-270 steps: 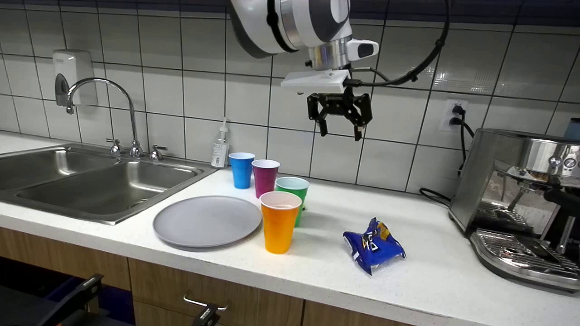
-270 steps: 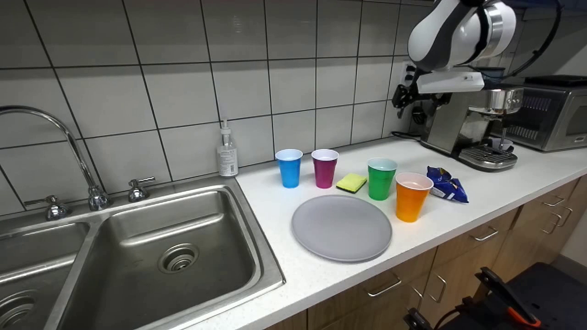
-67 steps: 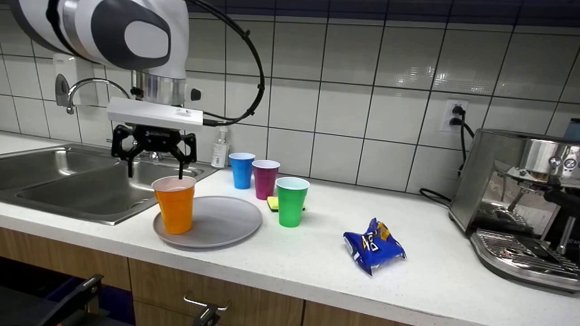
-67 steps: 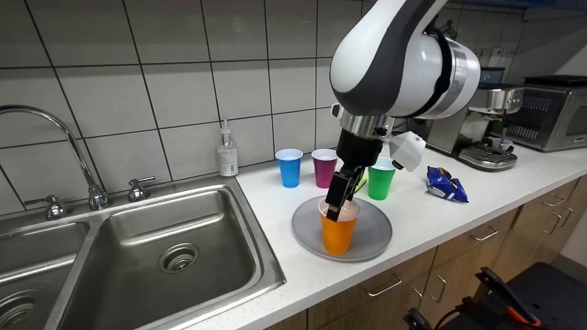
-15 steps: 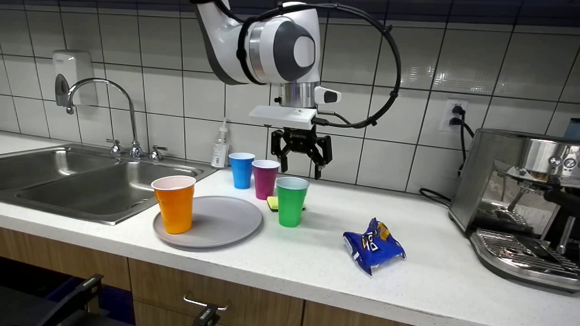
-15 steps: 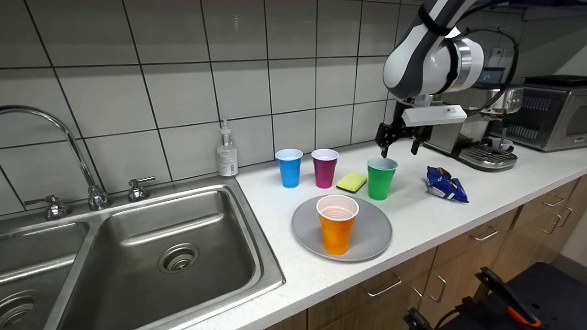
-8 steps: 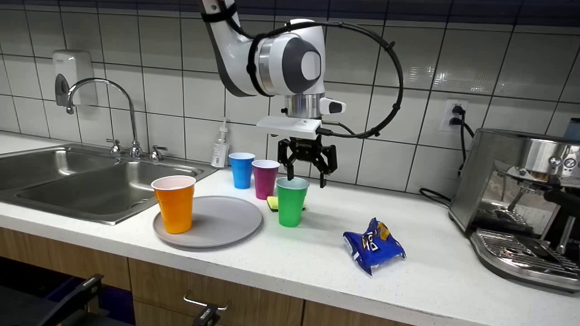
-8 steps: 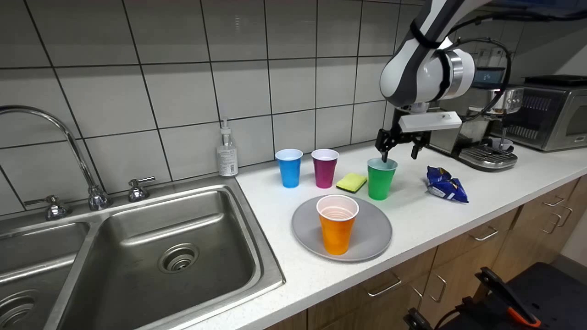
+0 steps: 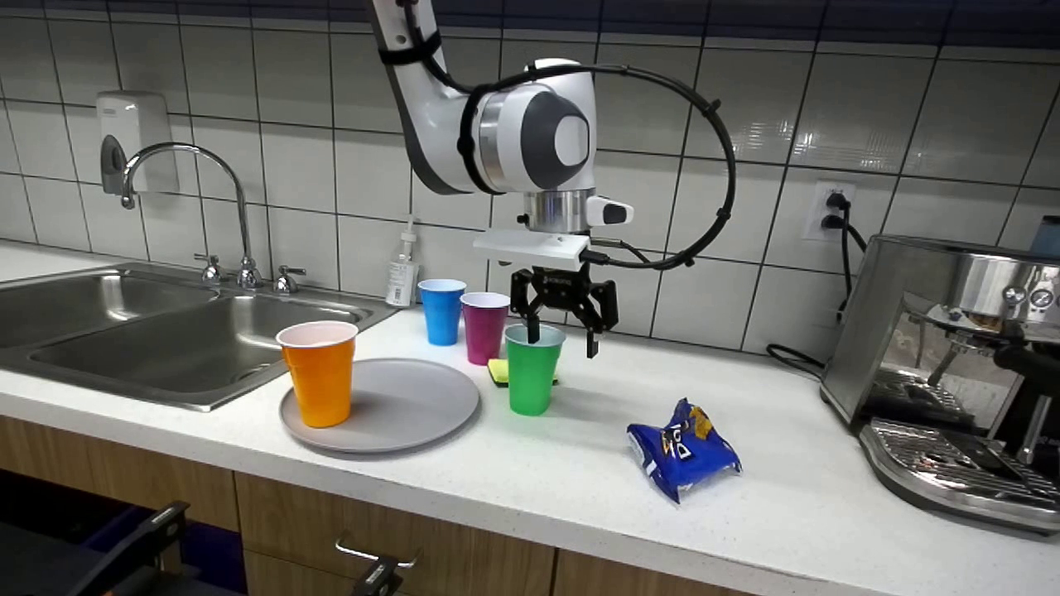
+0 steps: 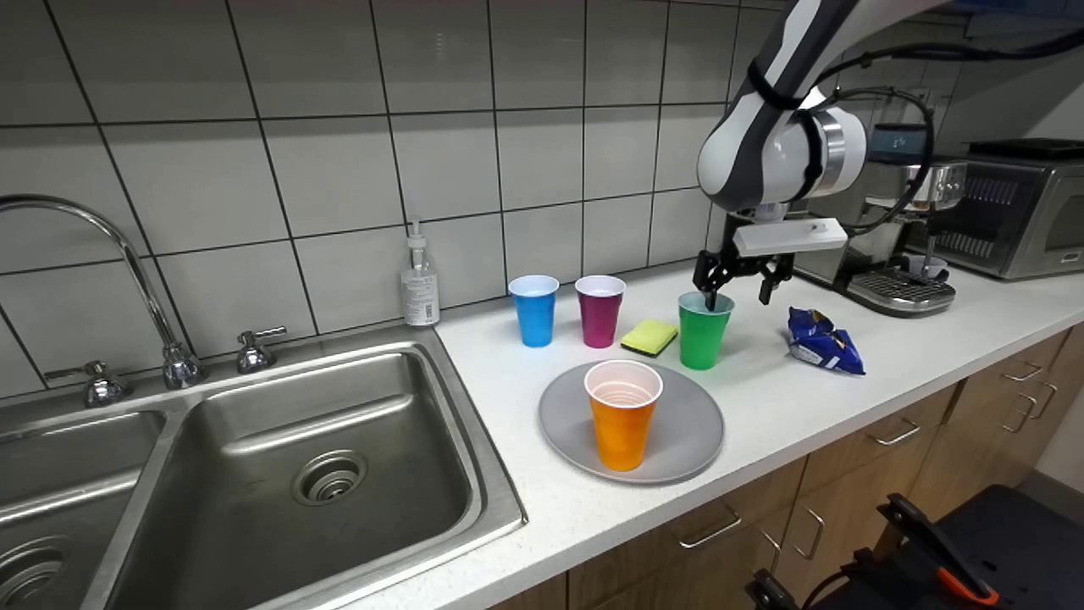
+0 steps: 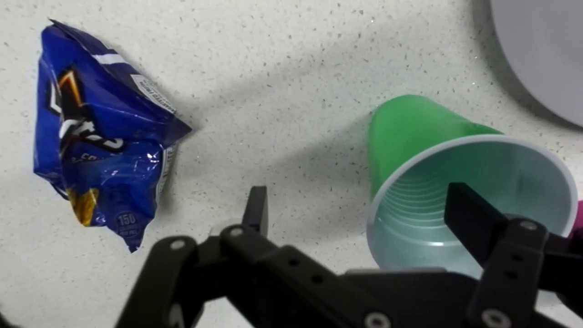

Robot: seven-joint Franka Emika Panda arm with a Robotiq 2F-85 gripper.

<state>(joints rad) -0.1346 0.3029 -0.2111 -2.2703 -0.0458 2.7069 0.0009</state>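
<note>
My gripper [image 9: 563, 346] stands open at the mouth of the green cup [image 9: 532, 382], which is upright on the counter. One black finger [image 11: 471, 218] dips into the cup's mouth, while the opposite finger [image 11: 257, 207] hangs outside it over the counter. The cup's rim passes between them, and neither finger visibly presses on it. An orange cup [image 10: 623, 432] stands upright on the grey plate [image 10: 686, 424]. On the counter beside the green cup lies a crumpled blue chip bag [image 11: 104, 132], on the outer finger's side.
Behind the green cup are a yellow sponge [image 10: 650, 337], a purple cup [image 10: 600, 318] and a blue cup [image 10: 534, 315]. A soap bottle [image 10: 420, 284] stands by the steel sink [image 10: 500, 500]. The coffee machine [image 9: 936, 348] occupies the counter's far end.
Over the last second my open gripper has come down, one finger entering the green cup's mouth. Earlier, the orange cup went from the counter onto the plate, and the gripper left it there.
</note>
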